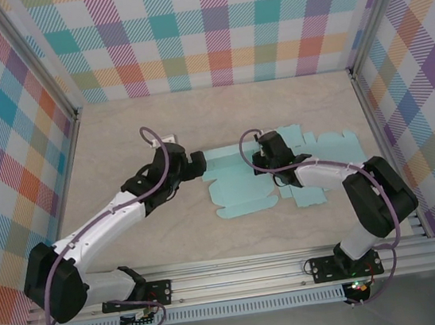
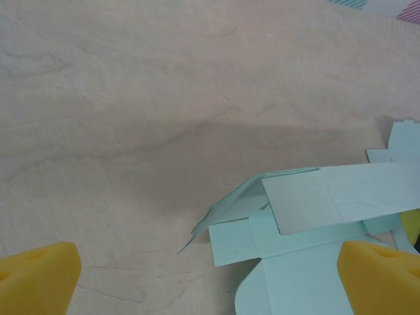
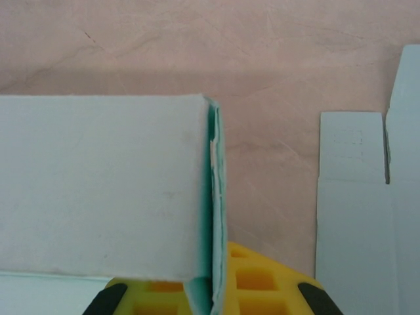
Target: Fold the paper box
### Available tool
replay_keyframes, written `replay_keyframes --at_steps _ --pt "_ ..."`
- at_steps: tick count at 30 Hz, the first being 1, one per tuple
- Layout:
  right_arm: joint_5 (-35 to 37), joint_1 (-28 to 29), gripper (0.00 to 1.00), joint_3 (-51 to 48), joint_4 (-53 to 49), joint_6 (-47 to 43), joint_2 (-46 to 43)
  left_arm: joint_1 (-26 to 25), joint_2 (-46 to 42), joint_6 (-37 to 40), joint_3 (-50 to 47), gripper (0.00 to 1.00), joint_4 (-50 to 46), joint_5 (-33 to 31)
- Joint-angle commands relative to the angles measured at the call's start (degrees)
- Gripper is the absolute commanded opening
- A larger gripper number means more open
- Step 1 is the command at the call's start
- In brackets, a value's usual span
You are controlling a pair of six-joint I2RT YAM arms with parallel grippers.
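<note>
Lying mostly flat near the middle of the wooden table (image 1: 119,143), the paper box (image 1: 241,191) is a pale mint card blank w/ lots of flaps and notched tabs, spread out btw. the two arms. It is not all flat: in the left wrist view one panel near its left end lifts off the wood and casts a shadow, w/ a long strip folded over it.

The left gripper (image 1: 196,164) sits at the blank's left edge, jaws released and wide apart, its yellow pads (image 2: 36,279) at either bottom corner of the wrist view, nothing btw. them (one hangs over bare wood, the other over card).

The right gripper (image 1: 261,161) is over the blank's middle-right part, clenched on a folded-up panel (image 3: 98,184); the doubled edge runs down into its yellow fingers (image 3: 256,282). More flat card lies just to the right.
</note>
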Motion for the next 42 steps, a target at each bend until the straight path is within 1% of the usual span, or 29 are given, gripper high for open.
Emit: replay_keyframes --at_steps 1,4,9,16,20,26,29,31,34,37,40,42 --pt "0.5 0.7 0.00 1.2 -0.6 2.2 -1.8 0.9 1.5 -1.6 2.3 1.00 -1.0 -0.6" --pt "0.3 0.9 0.00 1.4 -0.4 2.5 -1.5 1.3 3.6 -1.7 2.3 1.00 0.1 -0.7" --pt "0.3 1.1 0.00 1.5 -0.3 2.4 -1.4 1.7 7.9 -1.0 4.1 1.00 2.7 -3.5" --pt "0.2 1.3 0.00 1.2 0.3 2.5 -1.8 2.0 11.9 0.0 5.7 0.99 4.9 -3.5" --pt "0.0 1.3 0.00 1.4 0.7 3.1 -1.4 2.0 13.0 -1.3 3.9 0.98 6.1 -4.3" --pt "-1.0 1.5 0.00 1.6 1.4 4.7 -0.6 2.0 15.3 -3.4 1.7 0.94 9.2 -2.8" --pt "-1.9 1.7 0.00 1.7 2.1 5.6 -0.3 1.9 16.4 -4.5 1.0 0.93 12.6 -0.1" --pt "-1.9 1.9 0.00 1.7 2.4 6.1 0.0 1.6 16.9 -5.2 0.2 0.93 15.2 1.8" --pt "-2.0 2.4 0.00 1.8 3.0 7.0 0.2 1.3 17.4 -6.3 -0.6 0.93 17.1 2.4" --pt "-2.3 3.0 0.00 2.0 3.7 8.0 0.9 1.3 17.3 -8.6 -2.4 0.94 21.1 3.2" --pt "-1.3 3.7 0.00 2.3 3.8 9.2 1.8 1.3 17.3 -11.3 -4.2 0.94 24.7 4.5" --pt "-0.2 3.9 0.00 2.3 3.5 10.3 2.2 1.3 17.3 -12.9 -4.8 0.94 25.4 5.0"
